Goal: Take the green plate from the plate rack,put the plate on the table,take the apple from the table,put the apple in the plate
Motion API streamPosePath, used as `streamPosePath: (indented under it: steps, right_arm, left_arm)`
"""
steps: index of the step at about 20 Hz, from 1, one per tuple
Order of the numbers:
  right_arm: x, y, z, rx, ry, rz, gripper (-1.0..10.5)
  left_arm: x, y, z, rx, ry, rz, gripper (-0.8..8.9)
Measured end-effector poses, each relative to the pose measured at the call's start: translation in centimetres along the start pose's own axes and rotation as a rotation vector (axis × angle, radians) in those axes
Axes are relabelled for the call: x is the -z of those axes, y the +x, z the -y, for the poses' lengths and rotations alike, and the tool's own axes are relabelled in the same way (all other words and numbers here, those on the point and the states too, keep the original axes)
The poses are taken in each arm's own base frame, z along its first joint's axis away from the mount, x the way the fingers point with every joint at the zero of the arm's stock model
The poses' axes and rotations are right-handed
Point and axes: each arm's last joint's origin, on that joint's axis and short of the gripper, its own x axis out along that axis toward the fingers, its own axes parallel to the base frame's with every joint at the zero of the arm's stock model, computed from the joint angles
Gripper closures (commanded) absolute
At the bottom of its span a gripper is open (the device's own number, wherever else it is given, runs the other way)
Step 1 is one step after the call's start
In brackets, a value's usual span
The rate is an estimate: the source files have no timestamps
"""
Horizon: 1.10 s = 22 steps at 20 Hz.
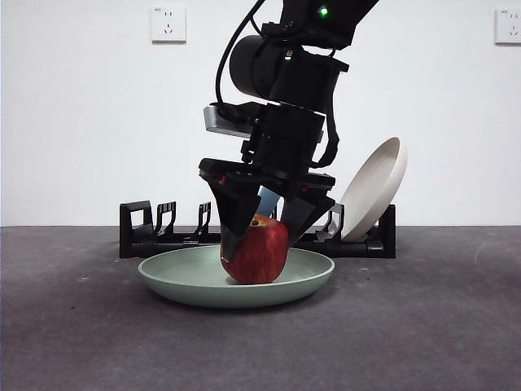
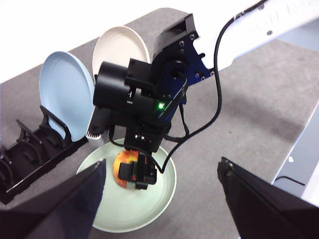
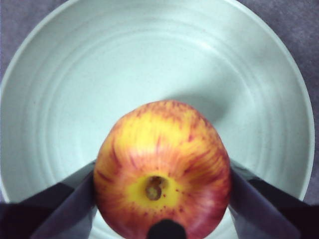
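Observation:
The green plate (image 1: 187, 281) (image 2: 134, 209) (image 3: 149, 64) lies flat on the table (image 1: 423, 326) in front of the plate rack (image 1: 155, 236) (image 2: 30, 159). The apple (image 1: 259, 252) (image 2: 121, 168) (image 3: 162, 189) rests in the plate, stem end up and slightly tilted. My right gripper (image 1: 259, 244) (image 3: 162, 172) reaches down from above, its two jaws pressed against opposite sides of the apple. High above the scene, my left gripper (image 2: 162, 199) is open and holds nothing.
A beige plate (image 1: 374, 187) (image 2: 122, 47) leans in the rack's right end. A light blue plate (image 2: 65, 94) stands in the rack beside it, mostly hidden behind the arm in the front view. Two wall sockets (image 1: 168, 23) are on the white wall.

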Motion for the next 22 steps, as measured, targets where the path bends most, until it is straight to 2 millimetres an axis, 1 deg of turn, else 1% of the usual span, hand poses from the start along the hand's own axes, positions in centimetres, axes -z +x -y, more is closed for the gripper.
streamPosePath:
  steps: [1,3,4,9,11,13,15,17,20,21,22]
  right_arm:
    - [0.0,0.0,0.0,0.000,0.000,0.000,8.3]
    - [0.0,0.0,0.0,-0.001,-0.002,0.000,4.9]
    - [0.0,0.0,0.0,0.000,-0.001,-0.001,4.0]
    - [0.0,0.0,-0.1,-0.001,-0.001,-0.002,4.0]
    - [0.0,0.0,-0.2,-0.002,-0.001,-0.002,3.4]
    - [0.0,-0.8,-0.2,0.001,0.001,0.009,3.4]
    - [0.1,-3.6,-0.4,0.002,0.004,0.031,3.5]
    - [0.7,-7.7,-0.6,0.003,0.006,0.051,3.5]
    - [3.1,-14.5,-1.2,-0.019,0.022,0.064,3.5]
    - [3.9,-16.5,-1.4,-0.041,0.031,0.082,3.5]
    - [5.0,-19.0,-1.7,-0.064,0.039,0.119,3.5]
  left_arm:
    - [0.0,0.0,0.0,0.000,0.000,0.000,4.36]
    - [0.0,0.0,0.0,0.000,0.000,0.000,4.36]
    - [0.0,0.0,0.0,0.000,0.000,0.000,4.36]
    - [0.1,0.0,0.0,0.000,0.001,-0.005,4.36]
    - [0.1,0.0,0.0,0.000,0.001,-0.006,4.36]
    - [0.1,0.0,0.0,0.000,0.001,-0.006,4.36]
    - [0.2,0.0,0.0,0.000,0.002,-0.015,4.36]
    - [0.4,0.0,0.0,-0.001,0.007,-0.044,4.36]
    - [0.6,0.0,0.0,-0.002,0.009,-0.060,4.36]
    - [0.6,0.0,0.0,-0.002,0.010,-0.064,4.36]
    - [0.8,0.0,0.0,-0.002,0.012,-0.078,4.36]
